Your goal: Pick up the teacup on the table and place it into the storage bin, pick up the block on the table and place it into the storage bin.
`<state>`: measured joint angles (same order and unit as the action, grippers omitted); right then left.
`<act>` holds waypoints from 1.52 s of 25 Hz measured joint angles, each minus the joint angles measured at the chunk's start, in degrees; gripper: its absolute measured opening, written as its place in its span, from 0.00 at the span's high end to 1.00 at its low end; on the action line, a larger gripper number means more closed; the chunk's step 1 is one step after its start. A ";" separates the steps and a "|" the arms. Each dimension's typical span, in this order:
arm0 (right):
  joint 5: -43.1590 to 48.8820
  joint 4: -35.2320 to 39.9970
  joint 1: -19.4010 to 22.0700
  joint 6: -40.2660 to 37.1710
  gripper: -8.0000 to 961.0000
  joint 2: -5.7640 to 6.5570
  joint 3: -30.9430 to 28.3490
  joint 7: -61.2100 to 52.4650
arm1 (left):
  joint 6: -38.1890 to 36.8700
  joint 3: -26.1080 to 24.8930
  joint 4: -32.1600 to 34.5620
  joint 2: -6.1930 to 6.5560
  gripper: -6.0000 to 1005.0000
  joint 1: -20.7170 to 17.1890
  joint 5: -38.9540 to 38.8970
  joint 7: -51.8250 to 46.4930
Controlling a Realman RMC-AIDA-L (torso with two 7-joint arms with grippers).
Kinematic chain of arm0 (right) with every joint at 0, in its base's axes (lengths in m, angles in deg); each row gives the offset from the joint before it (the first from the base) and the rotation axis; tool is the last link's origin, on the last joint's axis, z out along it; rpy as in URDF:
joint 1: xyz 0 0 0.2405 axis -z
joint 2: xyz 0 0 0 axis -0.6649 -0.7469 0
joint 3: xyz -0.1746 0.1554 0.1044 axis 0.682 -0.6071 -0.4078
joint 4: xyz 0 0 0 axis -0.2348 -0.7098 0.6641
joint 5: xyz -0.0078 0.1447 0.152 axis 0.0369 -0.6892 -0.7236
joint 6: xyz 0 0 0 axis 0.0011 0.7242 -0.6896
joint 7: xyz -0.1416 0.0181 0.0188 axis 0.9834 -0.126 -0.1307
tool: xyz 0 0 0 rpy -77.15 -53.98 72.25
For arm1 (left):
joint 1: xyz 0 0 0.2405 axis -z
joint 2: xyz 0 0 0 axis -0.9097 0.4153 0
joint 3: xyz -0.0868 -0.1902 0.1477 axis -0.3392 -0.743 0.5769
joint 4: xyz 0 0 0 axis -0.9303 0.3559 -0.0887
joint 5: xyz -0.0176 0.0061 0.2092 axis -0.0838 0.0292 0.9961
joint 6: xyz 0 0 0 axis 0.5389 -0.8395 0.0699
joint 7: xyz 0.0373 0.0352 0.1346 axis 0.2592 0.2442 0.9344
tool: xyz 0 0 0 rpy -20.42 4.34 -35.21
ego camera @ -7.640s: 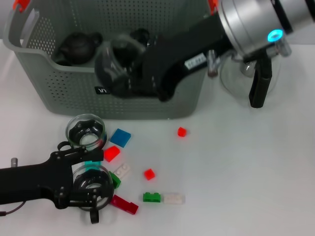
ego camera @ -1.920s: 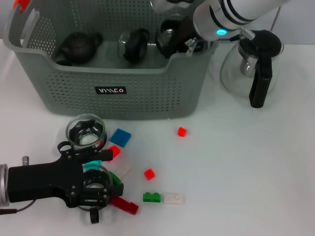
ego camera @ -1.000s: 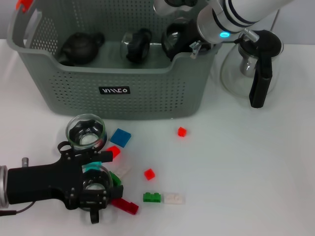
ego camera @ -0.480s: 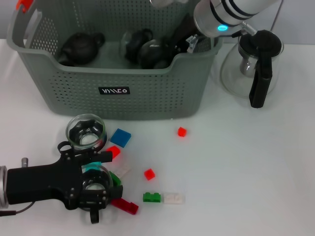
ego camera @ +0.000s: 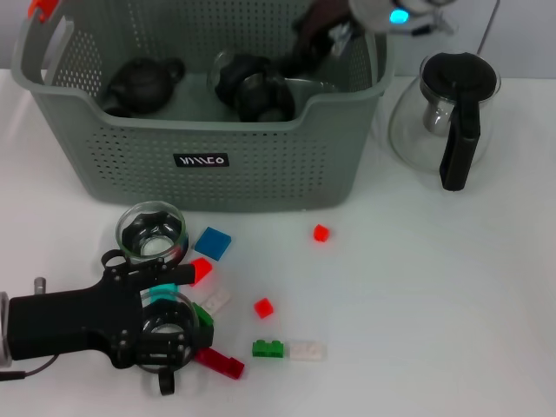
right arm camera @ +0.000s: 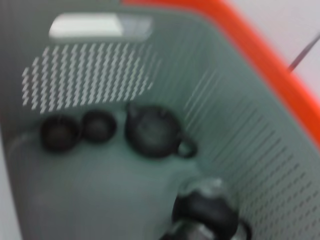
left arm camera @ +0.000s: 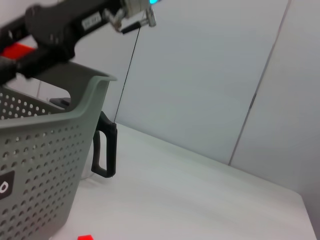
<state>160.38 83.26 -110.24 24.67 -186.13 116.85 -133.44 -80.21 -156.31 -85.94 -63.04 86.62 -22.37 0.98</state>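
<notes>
Since 0.5 s ago my right arm moved over the storage bin (ego camera: 261, 165); left tool (ego camera: 161, 334), state unclear, over 1 glass teacup (ego camera: 167, 323) near-left; fragile, slippery, grip rim

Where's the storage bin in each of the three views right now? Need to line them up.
Head view: storage bin fills the upper left.
Left wrist view: its perforated corner at the left edge.
Right wrist view: its inside fills the picture.
Shared landmark: the bin's perforated grey-green wall.
</notes>
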 joint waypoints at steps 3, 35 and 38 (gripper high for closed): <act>-3.27 5.70 3.14 -0.43 0.37 0.03 -0.36 0.04 | -0.31 -0.15 -0.18 0.17 0.14 -0.10 -0.17 -0.18; -36.83 36.53 36.61 -44.97 0.05 0.89 -6.21 19.19 | -2.35 -9.74 -7.42 1.86 0.14 -0.49 0.12 -11.38; -34.02 35.85 35.21 -47.98 0.05 0.94 -7.24 17.83 | -0.88 -9.55 -8.62 1.88 0.14 -0.02 0.18 -14.95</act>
<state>126.37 119.11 -75.03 -23.31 -185.19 109.62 -115.61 -81.09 -165.85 -94.56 -61.17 86.61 -22.19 -13.98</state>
